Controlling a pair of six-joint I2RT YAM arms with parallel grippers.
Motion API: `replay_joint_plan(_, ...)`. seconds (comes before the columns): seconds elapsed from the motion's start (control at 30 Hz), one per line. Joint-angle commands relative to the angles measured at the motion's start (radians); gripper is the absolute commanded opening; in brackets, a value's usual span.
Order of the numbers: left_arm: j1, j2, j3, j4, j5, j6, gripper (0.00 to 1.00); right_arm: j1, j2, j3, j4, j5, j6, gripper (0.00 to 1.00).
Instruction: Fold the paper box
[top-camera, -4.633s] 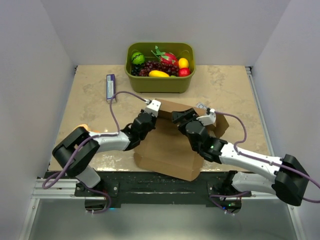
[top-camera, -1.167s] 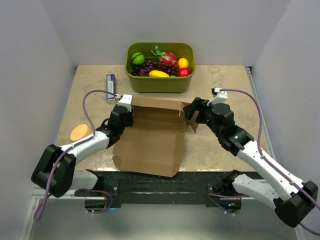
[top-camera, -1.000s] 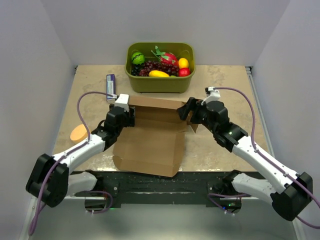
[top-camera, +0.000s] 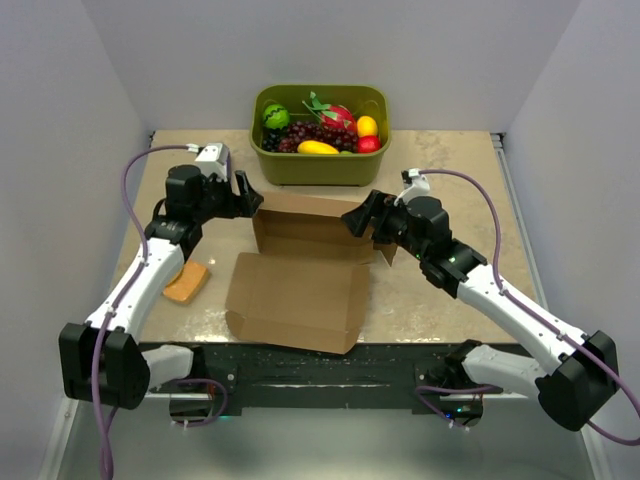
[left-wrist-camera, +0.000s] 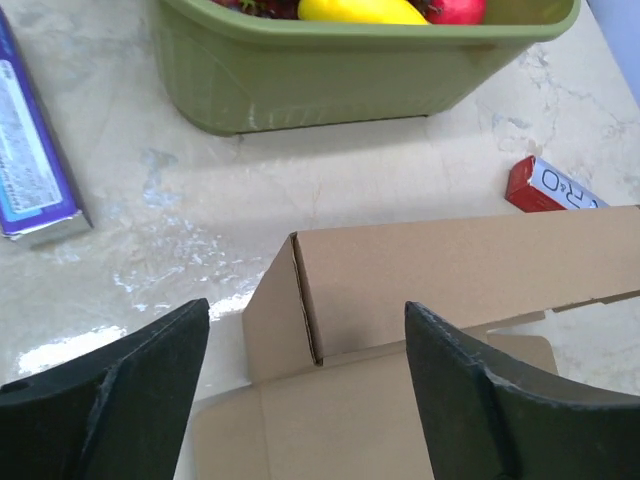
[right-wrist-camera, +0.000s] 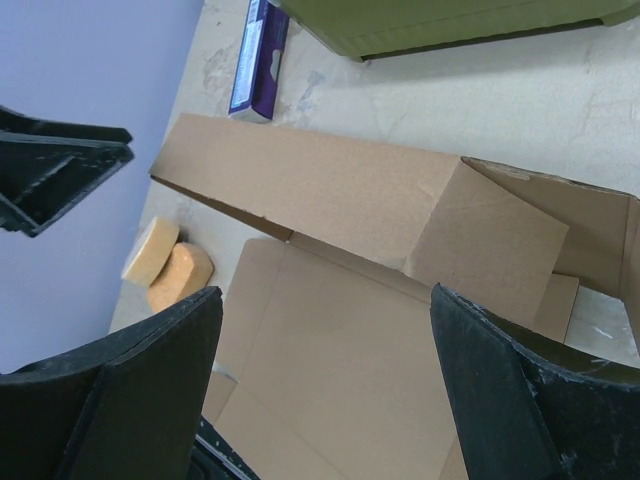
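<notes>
Paper box (top-camera: 296, 290) sits mid-table, its near edge twd the arm bases. The flat panel lies near, the far wall stands upright. Long axis runs L–R, open side up. An orange sponge (top-camera: 186, 282) lies left of it, apart. L gripper (top-camera: 246, 196) hovers at the wall's far-left corner, R gripper (top-camera: 358, 216) at the far-right corner by the side flap. Wrist views show both w/ fingers apart, gripping nothing. Behind is the green tub (top-camera: 320, 166) of fruit. Only the left wrist view shows a small red carton (left-wrist-camera: 548, 185) right of the wall, and the purple pack (left-wrist-camera: 30, 165) is clearer there.
</notes>
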Motion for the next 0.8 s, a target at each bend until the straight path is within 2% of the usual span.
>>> replay_joint_plan(0.0,0.042,0.026,-0.012,0.107,0.131,-0.021,0.80,-0.002,-0.013,0.038,0.024,0.003,-0.002,0.88)
replay_joint_plan(0.33,0.086,0.085,-0.070,0.205,0.213,-0.070,0.62,-0.002,0.040,0.023,0.025,0.007,0.019,0.87)
replay_joint_plan(0.5,0.086,0.093,-0.107,0.224,0.236,-0.077,0.60,-0.002,0.048,0.024,0.021,0.021,0.019,0.88)
replay_joint_plan(0.77,0.086,0.085,-0.145,0.208,0.231,-0.063,0.37,-0.003,0.063,0.017,0.021,0.041,0.021,0.88)
